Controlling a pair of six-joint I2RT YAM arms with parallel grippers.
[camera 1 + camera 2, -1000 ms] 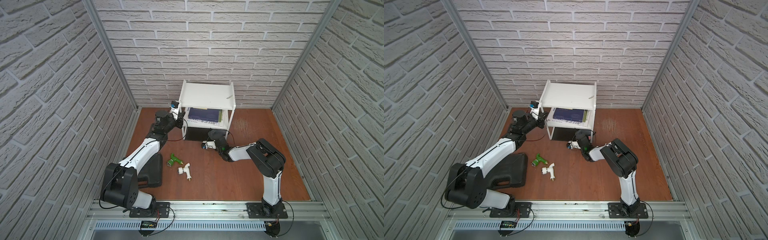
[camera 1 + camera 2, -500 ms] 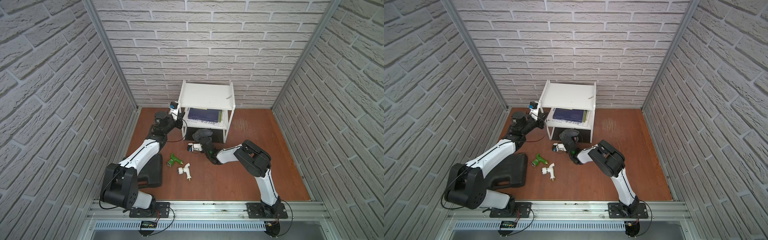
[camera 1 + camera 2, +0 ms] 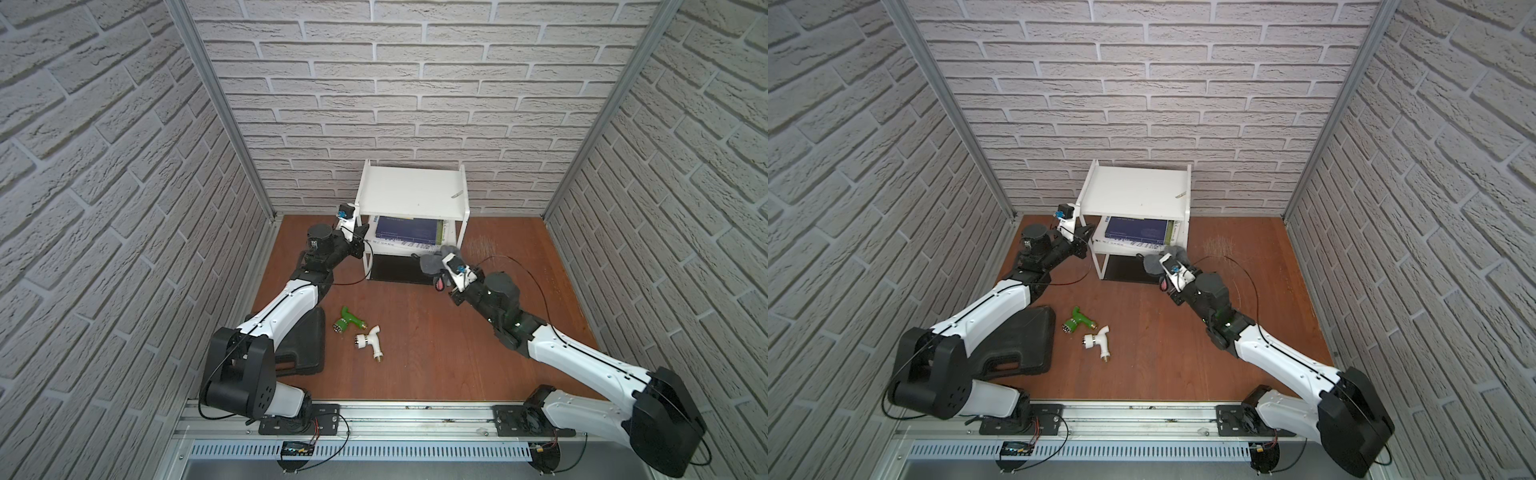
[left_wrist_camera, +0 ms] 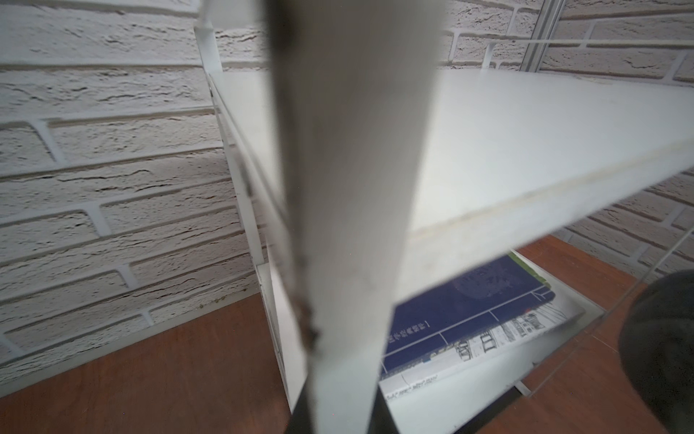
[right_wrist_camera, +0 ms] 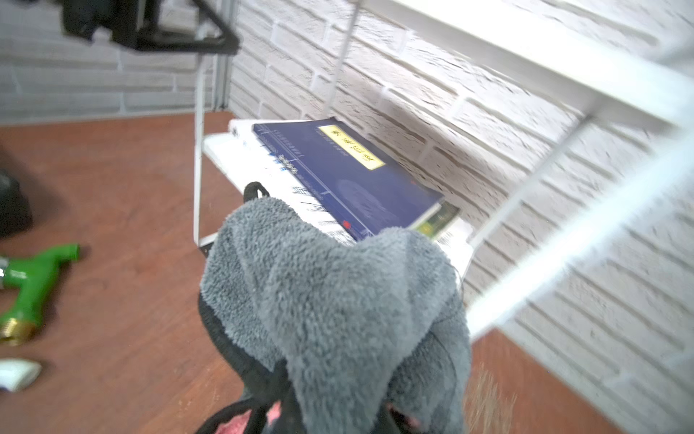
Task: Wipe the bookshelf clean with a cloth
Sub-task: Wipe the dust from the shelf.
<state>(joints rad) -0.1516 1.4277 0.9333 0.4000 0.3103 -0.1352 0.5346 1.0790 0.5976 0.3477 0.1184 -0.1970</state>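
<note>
The bookshelf [image 3: 413, 191] stands on the counter [image 3: 415, 365] against the back wall. The left end effector [image 3: 360, 232] is closed tight on the shelf's front left leg, just below the top tier. In the left wrist view that leg fills the middle, blurred, and runs down between the dark jaws.

The right end effector [image 3: 439, 272] is clamped on the cloth [image 3: 434, 259]. The cloth drapes over it grey side out and hides most of the fingers, with a bit of pink showing underneath. It hangs at the front right corner of the lower tier, just beside the books [image 3: 409, 230] stacked there. Whether it touches the tier I cannot tell.

A small grey scrap [image 3: 457, 194] lies near the top tier's right edge. Nearer the front, a green fitting [image 3: 348, 322] and a white fitting [image 3: 370, 338] lie close together. A black case [image 3: 301, 345] sits partly under the left arm.
</note>
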